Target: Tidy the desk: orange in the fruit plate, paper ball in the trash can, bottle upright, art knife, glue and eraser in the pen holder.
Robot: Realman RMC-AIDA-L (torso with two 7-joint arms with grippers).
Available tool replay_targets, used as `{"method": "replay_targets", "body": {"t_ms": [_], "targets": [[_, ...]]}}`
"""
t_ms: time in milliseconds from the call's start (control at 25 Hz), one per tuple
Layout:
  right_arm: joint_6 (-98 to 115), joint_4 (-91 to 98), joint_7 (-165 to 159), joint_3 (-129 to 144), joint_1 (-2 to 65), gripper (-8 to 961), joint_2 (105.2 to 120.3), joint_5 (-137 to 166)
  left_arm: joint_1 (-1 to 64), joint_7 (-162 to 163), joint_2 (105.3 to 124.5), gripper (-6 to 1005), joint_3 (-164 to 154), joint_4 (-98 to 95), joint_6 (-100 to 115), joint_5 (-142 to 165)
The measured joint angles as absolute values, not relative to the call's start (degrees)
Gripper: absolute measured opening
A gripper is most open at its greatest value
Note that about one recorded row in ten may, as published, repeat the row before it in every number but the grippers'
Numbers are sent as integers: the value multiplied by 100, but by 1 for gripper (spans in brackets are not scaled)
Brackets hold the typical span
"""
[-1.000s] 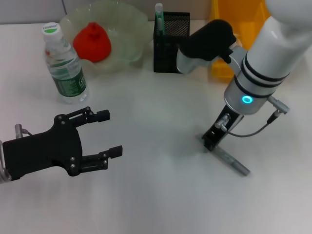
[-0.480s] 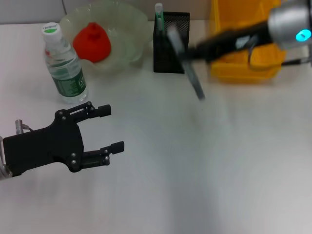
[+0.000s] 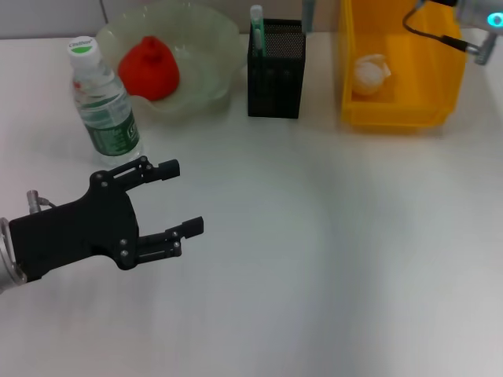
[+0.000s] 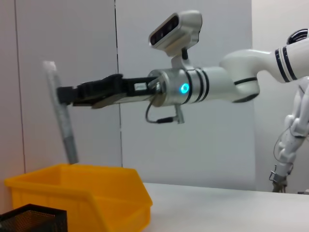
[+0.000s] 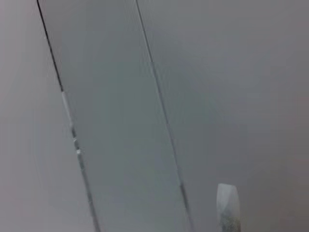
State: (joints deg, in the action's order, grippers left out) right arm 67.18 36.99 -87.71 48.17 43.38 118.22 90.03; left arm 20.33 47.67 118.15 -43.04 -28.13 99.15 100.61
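Logged the right gripper [image 4: 63, 94] raised high at the back of the desk, jaws clamped on the upper part of the art knife [image 4: 61, 118] — a slim grey tool.
Noted its long axis as near upright, slightly tilted, lower end down and free of any surface.
Found only the knife's lower end in the head view, at the top edge, just behind the far right corner of the pen holder [image 3: 275, 75] and beside the trash can [image 3: 346, 75].
Placed the black mesh holder below the knife and slightly nearer the robot's left. From the left wrist view, saw the tip hanging over the yellow bin's rim, not over the mesh.
Judged the coming move to need a short shift toward the holder's mouth, then a descent along the knife's own axis. Rated the right arm by far the nearer.
Recorded a green-and-white stick [image 3: 256, 27] upright in the holder's far left corner, leaving the rest of the opening free.
Recorded the left gripper [image 3: 182, 196] low at the near left, fingers apart, holding nothing — well apart from the holder.
Listed the paper ball [image 3: 369, 72] in the trash can, the orange [image 3: 149, 69] in the fruit plate [image 3: 216, 59], and the bottle [image 3: 102, 106] upright.
Could not find the eraser.
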Motion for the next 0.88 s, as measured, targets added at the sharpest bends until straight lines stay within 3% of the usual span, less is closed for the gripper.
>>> {"method": "replay_targets", "body": {"t_ms": [120,320,880], "targets": [[6071,3082,-7866,4858,4683,132,11926,8682,2017,4748,11824,813,-4191,-2752,9914,10028],[5406,2239,-6872,4856,5109,132,11941,8186,1972,4745,11834,813,-4184,-2719,9914,9981],[4829,1762,-6582,4844,5325,130,11961,8004,1867,4740,11821,813,-4121,-2617,9957,9825]]}}
